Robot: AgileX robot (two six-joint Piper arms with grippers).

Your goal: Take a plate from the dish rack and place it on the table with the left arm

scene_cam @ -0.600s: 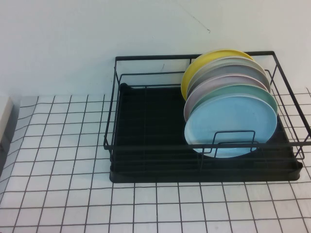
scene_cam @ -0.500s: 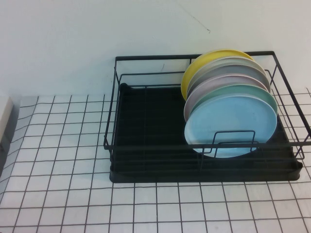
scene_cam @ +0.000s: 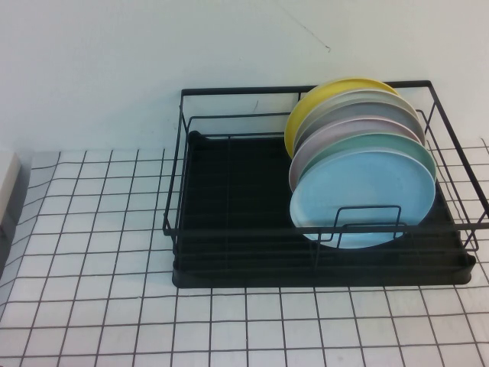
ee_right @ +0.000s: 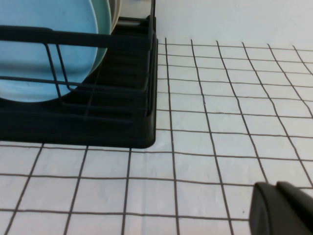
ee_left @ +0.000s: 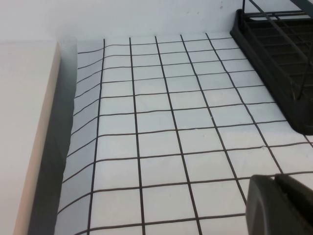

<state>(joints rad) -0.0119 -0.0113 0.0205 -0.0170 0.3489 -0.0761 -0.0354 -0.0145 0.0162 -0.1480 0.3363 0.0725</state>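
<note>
Grippers sit out of the high view; each shows only as a dark, matte tip at the edge of its own wrist picture. Left gripper (ee_left: pixel 281 205) hangs low over the table (ee_left: pixel 161 122), jaws closed and empty; right gripper (ee_right: pixel 283 208) hangs low over the same grid, and whether its jaws are apart or together I cannot tell. Around them lies flat white surface ruled with thin black squares; a pale slab (ee_left: pixel 24 127) borders it on the left arm's side. Rack (scene_cam: pixel 229 206) stands at the back right of the table, black wire rectangle on a black tray base with upright dividers. Plates stand on edge in its right half, stacked front to back: plate (scene_cam: pixel 363 195) foremost, round, matte, light sky-blue, shallow rim; green plate (scene_cam: pixel 344 147) just behind; pale plates (scene_cam: pixel 359 115) further back; yellow plate (scene_cam: pixel 321 95) last. Plate rests behind the rack's front wire, well apart from the left gripper; only a rack corner (ee_left: pixel 274 54) enters the left wrist view, while the plate (ee_right: pixel 44 49) shows in the right wrist view.
</note>
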